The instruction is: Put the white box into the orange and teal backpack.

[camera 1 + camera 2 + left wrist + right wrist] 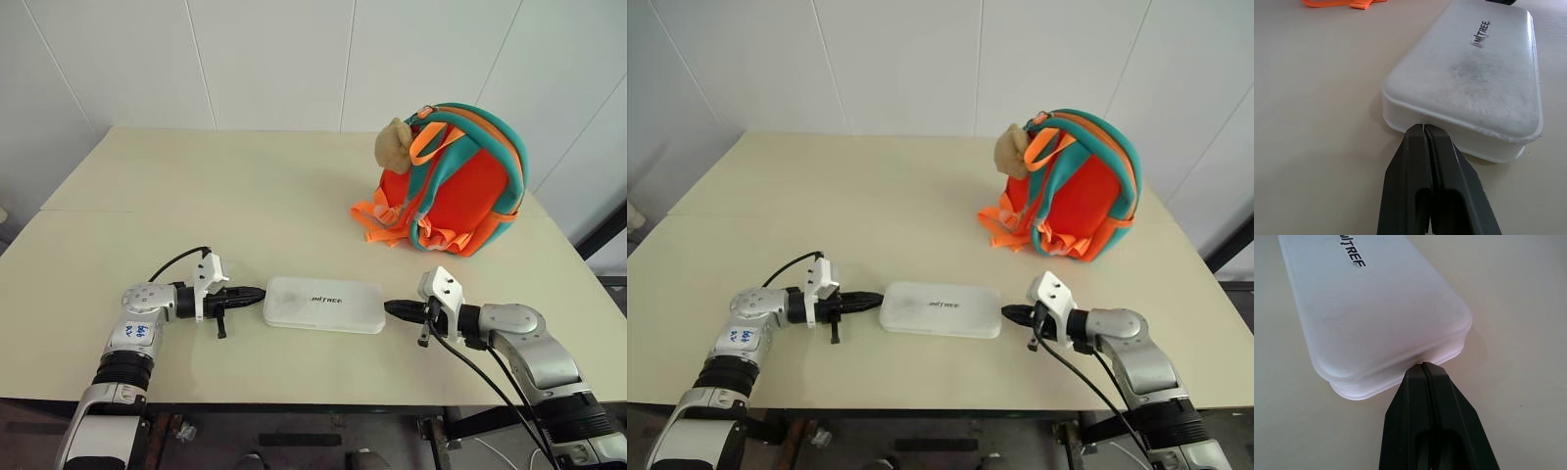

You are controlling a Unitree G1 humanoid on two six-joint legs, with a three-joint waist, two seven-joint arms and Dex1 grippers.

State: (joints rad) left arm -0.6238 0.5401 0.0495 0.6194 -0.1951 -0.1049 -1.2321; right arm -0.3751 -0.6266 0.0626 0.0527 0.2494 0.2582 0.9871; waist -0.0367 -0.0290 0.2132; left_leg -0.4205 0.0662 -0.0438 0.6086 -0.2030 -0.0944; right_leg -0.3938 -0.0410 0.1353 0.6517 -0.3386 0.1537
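Note:
The white box [324,304] lies flat near the table's front edge, its dark lettering facing up. My left gripper [261,292] is shut, and its tips press against the box's left end [1415,117]. Shut as well, my right gripper [389,307] has its tips at the box's right end [1415,360]. Neither one holds anything between its fingers. The orange and teal backpack [457,186] stands upright at the back right of the table, a tan plush bear [394,145] hanging on its left side and its straps spread toward me.
The beige table [196,215] is bare between the box and the backpack. A white panelled wall [274,59] rises right behind it. Cables run from my right wrist down past the table's front edge [294,399].

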